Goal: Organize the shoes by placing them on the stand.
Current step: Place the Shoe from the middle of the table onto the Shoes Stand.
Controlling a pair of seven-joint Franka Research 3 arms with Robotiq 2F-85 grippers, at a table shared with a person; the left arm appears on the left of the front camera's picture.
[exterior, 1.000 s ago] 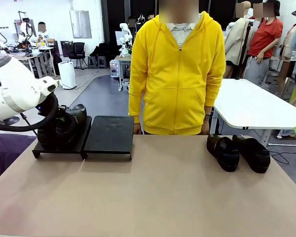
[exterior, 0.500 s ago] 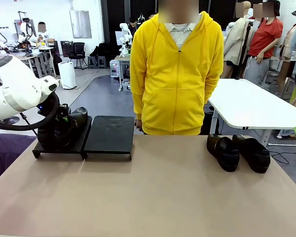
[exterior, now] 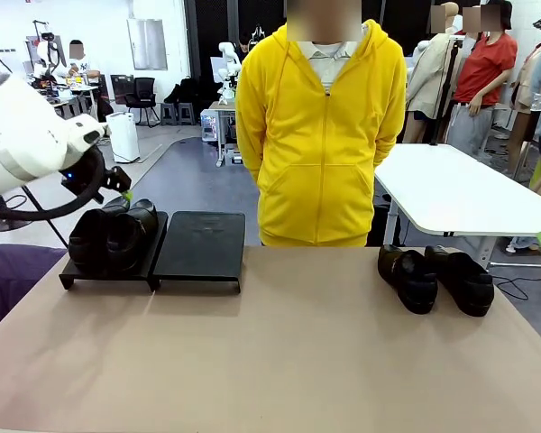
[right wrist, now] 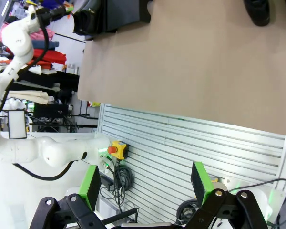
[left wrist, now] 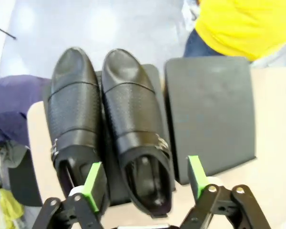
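Note:
Two black glossy shoes [exterior: 113, 236] lie side by side on the left panel of the stand [exterior: 201, 245], whose right panel is bare. My left gripper [exterior: 122, 189] hovers just above them. In the left wrist view it [left wrist: 144, 179] is open over the heel end of the right-hand shoe [left wrist: 133, 114], apart from it, with the other shoe [left wrist: 74, 109] beside it. Two more shoes [exterior: 406, 275] [exterior: 464, 278] rest on the table's right side. My right gripper [right wrist: 145, 183] is open and holds nothing, far back from the table.
A person in a yellow hoodie [exterior: 320, 126] stands at the far edge behind the stand, hands out of sight. The tan table [exterior: 279, 352] stretches bare between the stand and the right-hand shoes. A white table [exterior: 460, 194] stands behind at right.
My left gripper has opened, let go of the shoe on the stand's left panel and risen a little. The person's hands have moved behind the body.

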